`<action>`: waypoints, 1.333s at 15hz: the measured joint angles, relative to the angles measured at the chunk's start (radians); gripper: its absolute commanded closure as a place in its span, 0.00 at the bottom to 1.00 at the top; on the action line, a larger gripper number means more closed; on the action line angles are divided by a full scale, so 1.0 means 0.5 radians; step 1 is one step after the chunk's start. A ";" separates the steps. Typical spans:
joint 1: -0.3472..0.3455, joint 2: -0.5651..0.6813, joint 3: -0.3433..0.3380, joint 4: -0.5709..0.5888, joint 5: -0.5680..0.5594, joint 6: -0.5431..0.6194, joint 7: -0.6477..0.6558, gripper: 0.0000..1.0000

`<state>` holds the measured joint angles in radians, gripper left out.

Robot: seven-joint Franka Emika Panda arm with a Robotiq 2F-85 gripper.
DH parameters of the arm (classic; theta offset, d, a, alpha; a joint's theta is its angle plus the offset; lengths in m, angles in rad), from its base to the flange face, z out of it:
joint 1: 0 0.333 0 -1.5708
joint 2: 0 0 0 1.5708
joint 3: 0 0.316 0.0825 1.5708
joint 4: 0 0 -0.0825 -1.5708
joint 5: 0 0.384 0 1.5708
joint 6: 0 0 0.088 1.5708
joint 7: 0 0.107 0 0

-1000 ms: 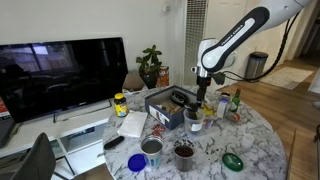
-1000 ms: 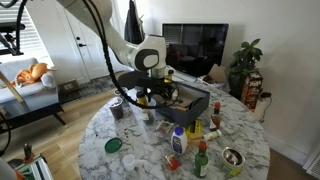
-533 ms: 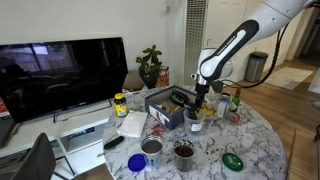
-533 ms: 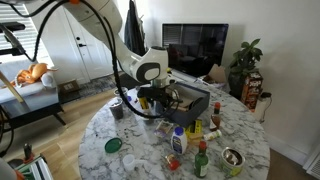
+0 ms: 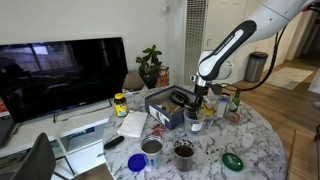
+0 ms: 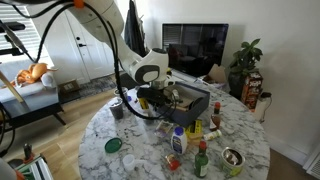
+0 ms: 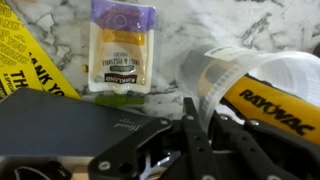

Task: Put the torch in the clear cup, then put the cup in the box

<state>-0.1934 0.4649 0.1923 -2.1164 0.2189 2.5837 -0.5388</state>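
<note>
The wrist view shows the clear cup point(image 7: 215, 75) standing upright on the marble table. The torch point(image 7: 275, 105), yellow with black lettering, is behind it. My gripper point(image 7: 205, 108) is shut on the cup's rim, with the thin wall pinched between the two dark fingers point(image 7: 188, 110). In both exterior views the gripper point(image 5: 201, 97) point(image 6: 148, 98) hangs low over the table, right beside the dark grey box point(image 5: 165, 108) point(image 6: 195, 103). The cup can be made out in those views.
A purple-topped sachet point(image 7: 121, 50), a yellow printed sheet point(image 7: 25, 50) and a dark flat object point(image 7: 50, 120) lie close to the cup. Two metal cups point(image 5: 152, 150) point(image 5: 184, 152), a green lid point(image 5: 233, 160), bottles point(image 5: 235, 103) and a yellow-lidded jar point(image 5: 120, 103) crowd the round table.
The arm has come down a little beside the box. The jaws have gone from wide open to shut on the cup's rim.
</note>
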 measured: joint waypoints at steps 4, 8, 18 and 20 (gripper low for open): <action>-0.051 -0.020 0.042 0.028 0.073 -0.070 -0.087 0.99; -0.099 -0.096 0.061 0.050 0.184 -0.279 -0.237 0.99; 0.019 -0.655 -0.102 0.200 0.242 -0.965 -0.096 0.99; 0.049 -0.655 -0.159 0.289 0.276 -0.967 0.014 0.99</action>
<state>-0.1688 0.1374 0.1130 -1.9721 0.3567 2.1001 -0.5318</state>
